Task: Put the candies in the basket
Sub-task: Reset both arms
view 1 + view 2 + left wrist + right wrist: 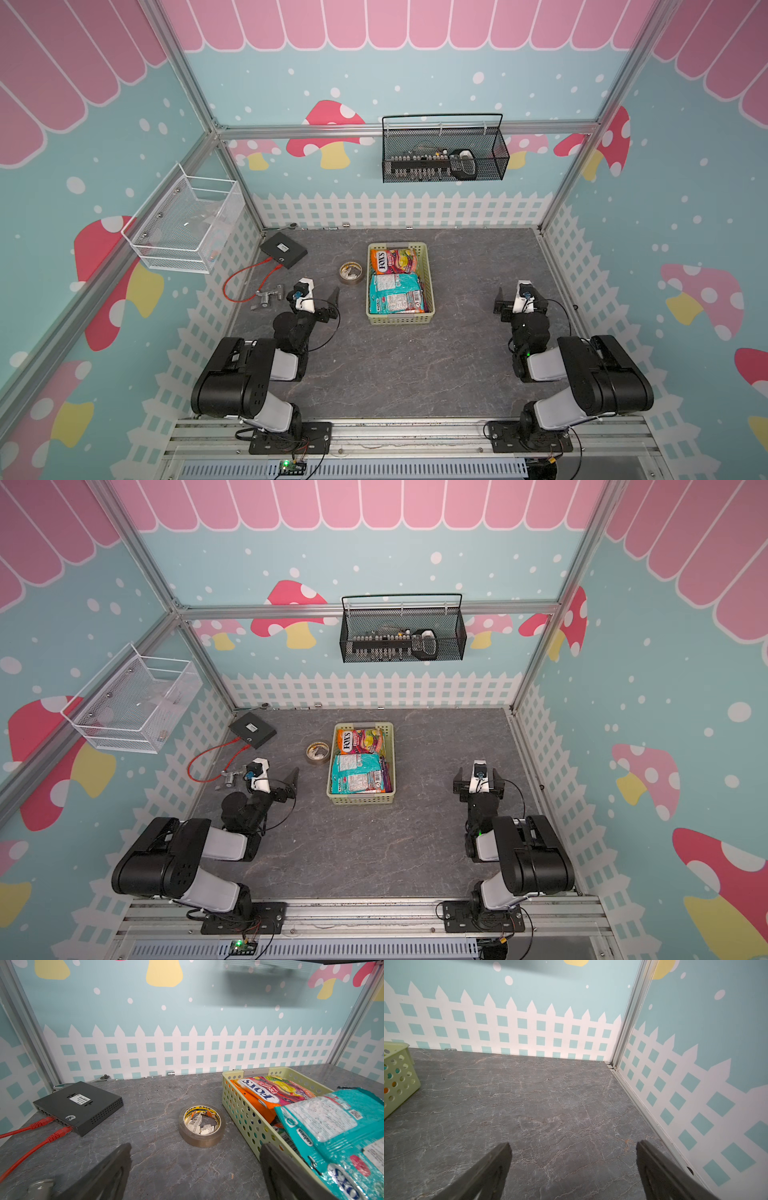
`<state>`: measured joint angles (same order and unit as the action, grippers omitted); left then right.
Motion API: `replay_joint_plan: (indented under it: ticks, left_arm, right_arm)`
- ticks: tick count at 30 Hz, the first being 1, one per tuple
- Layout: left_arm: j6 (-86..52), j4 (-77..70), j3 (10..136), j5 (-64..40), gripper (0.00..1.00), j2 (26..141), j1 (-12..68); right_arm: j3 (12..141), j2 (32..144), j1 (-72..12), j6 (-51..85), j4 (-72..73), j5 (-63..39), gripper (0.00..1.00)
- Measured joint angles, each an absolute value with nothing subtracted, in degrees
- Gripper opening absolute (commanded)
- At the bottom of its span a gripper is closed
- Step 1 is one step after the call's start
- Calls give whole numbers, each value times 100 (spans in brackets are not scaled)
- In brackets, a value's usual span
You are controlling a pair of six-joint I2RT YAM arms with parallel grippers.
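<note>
Candies (397, 282) all lie in the basket (399, 319) toward the table's (415, 365) back edge, none loose outside, while the left gripper (196, 1153) and right gripper (574, 1146) gape wide and empty, so the job seems done.

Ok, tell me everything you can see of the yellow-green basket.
The basket is a pale yellow-green rectangular plastic tray, walls punched with round holes, standing upright on the table. Inside lie an orange-pink FOX'S bag at the far end and a teal bag at the near end. The tape roll sits beside it, not touching.
</note>
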<state>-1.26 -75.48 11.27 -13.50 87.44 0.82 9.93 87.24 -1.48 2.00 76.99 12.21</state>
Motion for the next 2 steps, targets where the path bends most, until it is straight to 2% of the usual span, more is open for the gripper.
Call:
replay_joint_plan:
  ticks: [2]
  left_arm:
    - [-126,-7546,1127,-1350,99,8744,82]
  right_arm:
    - [993,8724,-148,198,7699,1219,99]
